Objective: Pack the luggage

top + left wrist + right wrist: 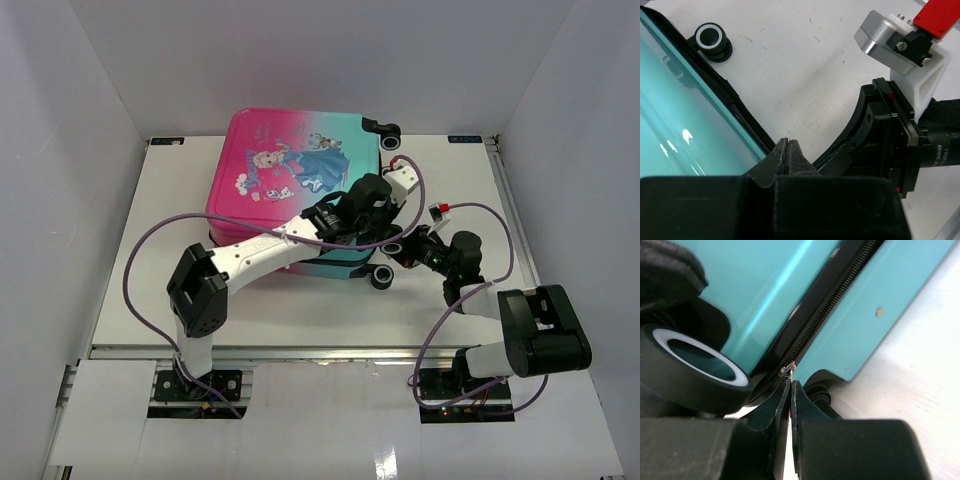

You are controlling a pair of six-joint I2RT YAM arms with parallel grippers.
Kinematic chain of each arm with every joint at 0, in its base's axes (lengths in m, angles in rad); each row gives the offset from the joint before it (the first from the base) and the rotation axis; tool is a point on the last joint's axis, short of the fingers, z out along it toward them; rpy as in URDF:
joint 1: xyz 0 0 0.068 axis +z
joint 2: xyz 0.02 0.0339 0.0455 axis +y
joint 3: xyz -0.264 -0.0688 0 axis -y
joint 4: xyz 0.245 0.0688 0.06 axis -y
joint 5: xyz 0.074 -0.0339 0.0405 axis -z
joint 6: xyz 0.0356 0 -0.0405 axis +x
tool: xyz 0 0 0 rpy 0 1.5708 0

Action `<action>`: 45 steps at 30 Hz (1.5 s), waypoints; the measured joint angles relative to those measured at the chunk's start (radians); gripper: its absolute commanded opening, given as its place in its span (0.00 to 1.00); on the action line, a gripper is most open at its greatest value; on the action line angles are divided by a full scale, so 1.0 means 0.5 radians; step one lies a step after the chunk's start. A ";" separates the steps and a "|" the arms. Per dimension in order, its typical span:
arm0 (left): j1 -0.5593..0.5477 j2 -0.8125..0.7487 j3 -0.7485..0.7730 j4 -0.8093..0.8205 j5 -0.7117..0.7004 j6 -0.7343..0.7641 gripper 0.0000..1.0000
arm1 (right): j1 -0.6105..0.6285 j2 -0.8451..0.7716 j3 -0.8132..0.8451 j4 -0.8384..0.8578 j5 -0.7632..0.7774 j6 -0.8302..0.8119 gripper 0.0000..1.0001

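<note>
The white bench [320, 315] is carrying the shut luggage [280, 165], and I'm apparently zipping it. My right claw [790, 382] is pinching the zipper pull [788, 368] by its wheel [695, 367], while my left claw [788, 145] is pressing together empty alongside. Next I'm likely needing a steady drag along its zipper track [830, 305].

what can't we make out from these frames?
- Contents of the luggage: lid down, all views.
- Whether the right claw grips the zipper pull: right wrist view, shut tips meet under the slider and hide any tab.
- Whether the left claw holds anything: left wrist view, shut tips by the luggage rim, nothing visible between.
- How far the zipper is closed: top view, arms cover the near edge.
</note>
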 measured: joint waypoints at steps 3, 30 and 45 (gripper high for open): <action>-0.004 -0.179 -0.216 0.029 -0.037 -0.031 0.00 | 0.122 -0.039 -0.002 -0.038 0.039 -0.049 0.08; 0.063 -0.788 -0.789 0.179 -0.178 -0.474 0.12 | 0.169 0.305 0.612 -0.505 0.227 -0.274 0.08; -0.172 -0.402 0.081 -0.780 -0.804 -0.813 0.37 | 0.256 0.172 0.533 -0.533 0.457 -0.338 0.08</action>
